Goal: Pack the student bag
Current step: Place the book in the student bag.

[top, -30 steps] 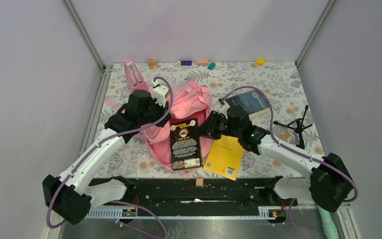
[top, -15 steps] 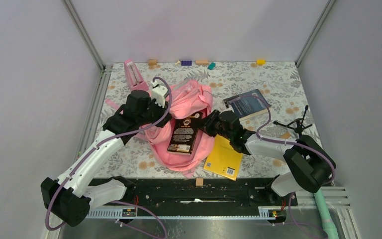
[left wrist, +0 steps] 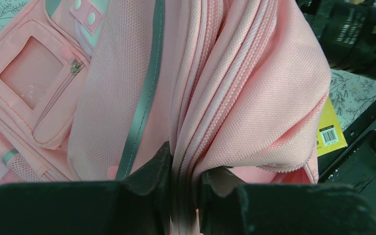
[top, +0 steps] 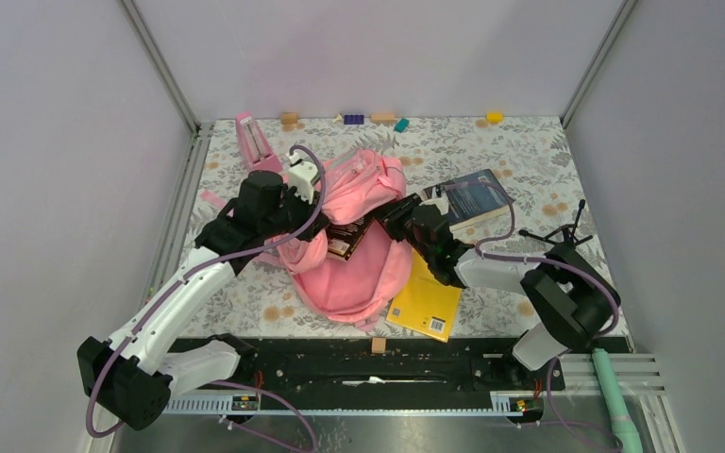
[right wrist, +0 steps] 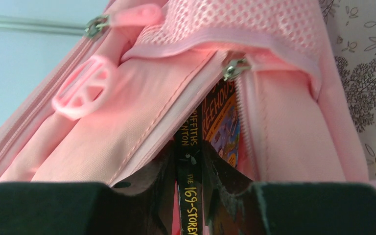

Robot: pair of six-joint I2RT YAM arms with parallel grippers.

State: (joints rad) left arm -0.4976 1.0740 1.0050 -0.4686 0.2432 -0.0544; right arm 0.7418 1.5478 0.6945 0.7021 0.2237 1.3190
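Observation:
The pink student bag (top: 359,269) lies mid-table with its mouth held up. My left gripper (top: 295,206) is shut on the bag's zipper edge; the left wrist view shows the pink fabric (left wrist: 235,98) pinched between the fingers (left wrist: 152,169). My right gripper (top: 392,222) is shut on a black paperback book (top: 347,238) that sits partly inside the bag's opening. In the right wrist view the book's spine (right wrist: 190,176) stands between the fingers, under the zipper pull (right wrist: 234,68).
A yellow book (top: 427,294) lies beside the bag, front right. A dark blue book (top: 477,196) lies further right. A small black tripod (top: 562,238) stands at right. A pink metronome-shaped object (top: 250,140) and small coloured blocks (top: 353,119) line the back edge.
My right gripper has carried the black book away from the front, from flat on the bag into its opening. The left gripper has kept hold of the bag's edge.

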